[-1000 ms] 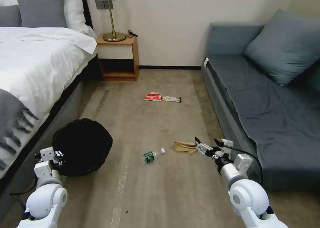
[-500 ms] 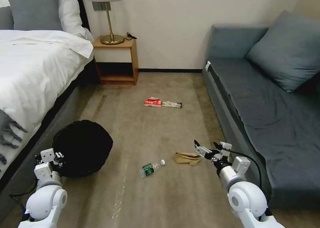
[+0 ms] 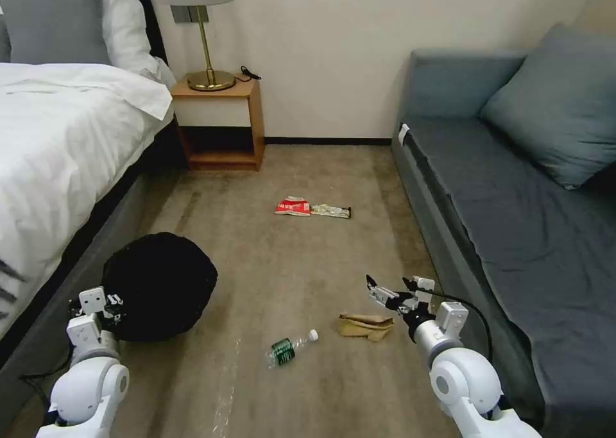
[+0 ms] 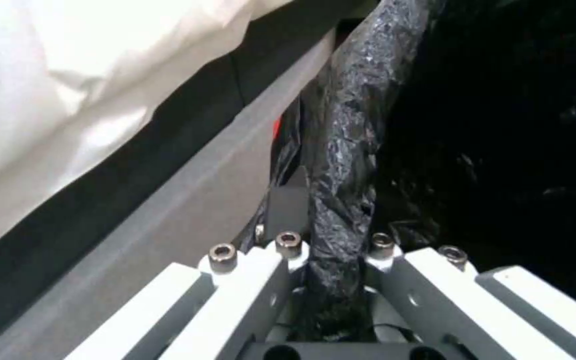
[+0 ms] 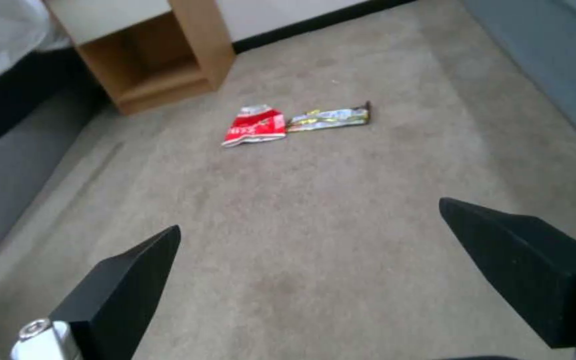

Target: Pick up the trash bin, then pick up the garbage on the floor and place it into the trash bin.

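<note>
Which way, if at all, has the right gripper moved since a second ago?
Yes. The right gripper, open, was level with the crumpled brown paper; now it is past the paper, toward the far wall.

We see the black-bagged round trash bin (image 3: 158, 285) at lower left beside the white-sheeted bed (image 3: 58, 149), the clear plastic bottle (image 3: 290, 348) and crumpled brown paper (image 3: 364, 326) bottom centre, and the red snack packet (image 3: 293, 206) touching the slim bar wrapper (image 3: 331, 211) mid-frame.

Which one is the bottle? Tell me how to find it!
Start at the grey sofa and look down at the carpet in front of it. Beside the crumpled brown paper lies the plastic bottle, on its side. It alone is clear, with a green label and white cap.
</note>
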You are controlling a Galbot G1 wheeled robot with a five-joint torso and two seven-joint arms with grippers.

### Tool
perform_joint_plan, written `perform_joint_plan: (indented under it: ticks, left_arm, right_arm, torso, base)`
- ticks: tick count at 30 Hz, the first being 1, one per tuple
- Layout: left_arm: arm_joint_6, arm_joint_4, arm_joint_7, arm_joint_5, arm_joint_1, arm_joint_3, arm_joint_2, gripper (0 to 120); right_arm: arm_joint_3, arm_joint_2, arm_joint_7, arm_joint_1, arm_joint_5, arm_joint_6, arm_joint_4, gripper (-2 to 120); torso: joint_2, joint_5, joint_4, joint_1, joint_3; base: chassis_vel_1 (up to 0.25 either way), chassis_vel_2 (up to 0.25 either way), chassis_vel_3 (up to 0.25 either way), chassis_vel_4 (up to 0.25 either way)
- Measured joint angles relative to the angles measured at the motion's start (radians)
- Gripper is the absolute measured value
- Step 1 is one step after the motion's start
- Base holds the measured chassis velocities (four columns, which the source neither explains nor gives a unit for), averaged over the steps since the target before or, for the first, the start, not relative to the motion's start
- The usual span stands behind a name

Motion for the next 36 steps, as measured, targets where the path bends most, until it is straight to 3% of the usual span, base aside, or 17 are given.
perform_joint_plan:
  ticks: [7, 11, 14, 16, 18, 29, 36]
  left_arm:
    - [-0.016, 0.007, 0.047, 0.008, -0.02, 0.023, 0.015, 0]
    - [-0.036, 0.026, 0.095, 0.028, -0.032, 0.037, 0.032, 0]
    - [-0.052, 0.034, 0.115, 0.04, -0.028, 0.029, 0.035, 0]
    - [-0.064, 0.038, 0.125, 0.052, -0.026, 0.024, 0.035, 0]
    - [-0.097, 0.046, 0.149, 0.098, -0.012, 0.004, 0.027, 0]
    - [-0.119, 0.005, 0.157, 0.15, 0.033, -0.007, -0.009, 0]
    - [-0.137, -0.002, 0.161, 0.193, 0.048, -0.01, -0.043, 0]
  right_arm:
    - [-0.058, -0.121, -0.046, 0.073, 0.007, 0.001, -0.052, 100]
    - [-0.153, -0.229, -0.178, 0.18, -0.004, 0.029, -0.121, 100]
    - [-0.228, -0.266, -0.25, 0.253, -0.027, 0.045, -0.161, 100]
    - [-0.25, -0.271, -0.262, 0.273, -0.03, 0.047, -0.172, 100]
    - [-0.36, -0.277, -0.306, 0.37, -0.034, 0.046, -0.222, 100]
    - [-0.734, -0.266, -0.47, 0.662, -0.097, 0.07, -0.354, 100]
    - [-0.939, -0.247, -0.523, 0.729, -0.222, 0.087, -0.42, 100]
  torso:
    - [0.0, 0.0, 0.0, 0.0, 0.0]
    - [0.0, -0.0002, -0.0007, 0.0, 0.0]
    - [0.0, -0.0004, -0.0002, 0.0, 0.0]
    - [0.0, -0.0004, 0.0, 0.0, 0.0]
    - [0.0, 0.0003, 0.0004, 0.0, 0.0]
    - [0.0, -0.0004, 0.0002, 0.0, 0.0]
    - [0.0, -0.0004, 0.0, 0.0, 0.0]
  base:
    - [-0.103, 0.116, 0.112, -0.096]
    - [-0.053, 0.033, 0.046, -0.047]
    - [0.0, 0.0, 0.0, 0.0]
    - [0.0, 0.0, 0.0, 0.0]
    - [0.0, 0.0, 0.0, 0.0]
    - [0.0, 0.0, 0.0, 0.0]
    - [0.0, 0.0, 0.0, 0.0]
